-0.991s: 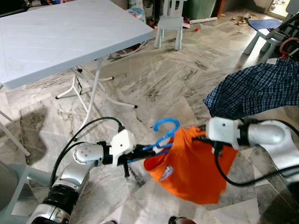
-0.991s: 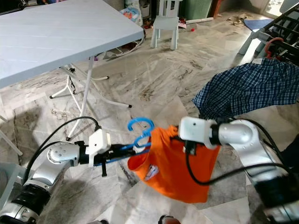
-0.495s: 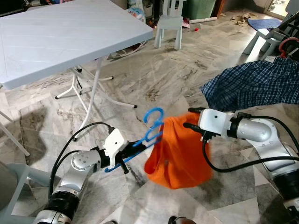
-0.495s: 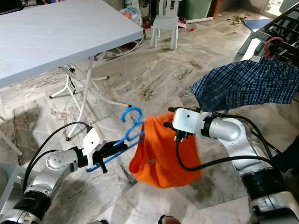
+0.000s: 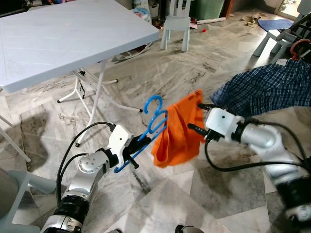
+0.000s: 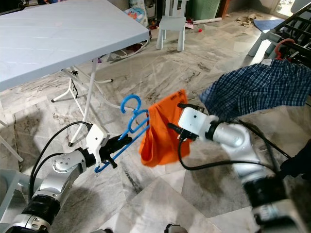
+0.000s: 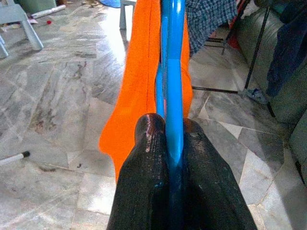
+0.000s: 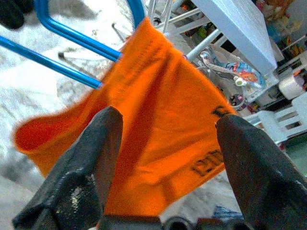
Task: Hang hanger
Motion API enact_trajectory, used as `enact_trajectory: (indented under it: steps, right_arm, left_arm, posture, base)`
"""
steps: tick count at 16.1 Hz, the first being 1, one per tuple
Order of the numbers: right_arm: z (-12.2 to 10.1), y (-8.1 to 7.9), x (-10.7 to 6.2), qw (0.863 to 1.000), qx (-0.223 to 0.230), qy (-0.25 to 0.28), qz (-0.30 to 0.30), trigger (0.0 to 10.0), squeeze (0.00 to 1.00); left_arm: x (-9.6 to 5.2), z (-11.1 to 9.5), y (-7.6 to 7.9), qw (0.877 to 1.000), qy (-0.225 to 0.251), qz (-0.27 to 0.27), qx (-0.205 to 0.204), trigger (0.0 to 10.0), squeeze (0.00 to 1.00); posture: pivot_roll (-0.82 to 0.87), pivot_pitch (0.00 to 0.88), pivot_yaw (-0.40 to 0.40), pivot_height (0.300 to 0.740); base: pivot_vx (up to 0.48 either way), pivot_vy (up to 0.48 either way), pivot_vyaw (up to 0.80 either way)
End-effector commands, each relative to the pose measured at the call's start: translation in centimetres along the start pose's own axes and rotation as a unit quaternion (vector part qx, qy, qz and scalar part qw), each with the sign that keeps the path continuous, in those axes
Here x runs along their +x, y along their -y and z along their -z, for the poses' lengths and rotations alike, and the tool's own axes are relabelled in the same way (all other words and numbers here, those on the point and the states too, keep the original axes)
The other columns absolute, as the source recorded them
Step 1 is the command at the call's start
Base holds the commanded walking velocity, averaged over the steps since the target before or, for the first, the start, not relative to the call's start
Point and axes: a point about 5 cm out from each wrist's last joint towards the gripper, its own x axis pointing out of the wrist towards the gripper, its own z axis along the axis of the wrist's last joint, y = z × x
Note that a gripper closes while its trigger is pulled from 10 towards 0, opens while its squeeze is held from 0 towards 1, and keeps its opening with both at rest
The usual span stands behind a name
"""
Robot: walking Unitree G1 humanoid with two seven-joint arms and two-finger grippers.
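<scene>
Hanger (image 5: 146, 133) of blue plastic is clamped by its lower bar between the two black fingers (image 7: 146, 158) of the left claw (image 5: 130, 156), which are shut tight on it. From that claw the hanger slants up and away, its hook (image 6: 128, 104) standing free in the air above the marble floor (image 5: 160, 77). An orange garment (image 5: 177, 131) is draped over the far end of the hanger, just beyond the left claw, and hangs bunched below the bar. On the far side of the cloth the right claw (image 5: 195, 127) is held with its fingers (image 8: 86, 163) spread wide; the orange fabric lies between and just ahead of them, and it cannot be told whether they touch it. Behind the right claw a dark blue checked garment (image 5: 267, 87) is spread over a rack. Well beyond the left claw a white folding counter (image 5: 63, 39) is seen, and farther off a small white stool (image 5: 176, 29) stands on the floor.
</scene>
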Motion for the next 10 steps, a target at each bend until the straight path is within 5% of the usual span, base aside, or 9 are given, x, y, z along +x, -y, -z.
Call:
enact_trajectory:
  steps: [1, 5, 9, 10]
  right_arm:
    - [-0.2, 0.1, 0.0, 0.999, 0.027, 0.005, 0.027, 10.0, 1.00]
    - [0.2, -1.9, 1.8, 0.986, 0.147, 0.004, 0.081, 10.0, 1.00]
    - [0.7, -3.3, 2.8, 0.979, 0.178, -0.027, 0.092, 10.0, 1.00]
    - [0.8, -3.4, 3.0, 0.973, 0.205, -0.031, 0.098, 10.0, 0.91]
  left_arm:
    - [0.1, -0.8, 0.0, 1.000, 0.021, -0.001, 0.002, 0.0, 0.00]
    - [0.9, -2.0, 0.9, 0.998, 0.055, 0.022, -0.006, 0.0, 0.00]
    - [1.2, -2.9, 1.3, 0.997, 0.068, 0.034, -0.001, 0.0, 0.00]
    - [1.1, -3.2, 1.4, 0.997, 0.072, 0.037, -0.001, 0.0, 0.00]
  posture:
    - [-0.16, 0.129, 0.019, 0.740]
    - [-0.16, 0.130, 0.022, 0.740]
    - [-0.16, 0.135, 0.018, 0.740]
    - [-0.15, 0.137, 0.014, 0.740]
  base:
    - [0.000, 0.000, 0.00]
    - [0.000, 0.000, 0.00]
    - [0.000, 0.000, 0.00]
    - [0.000, 0.000, 0.00]
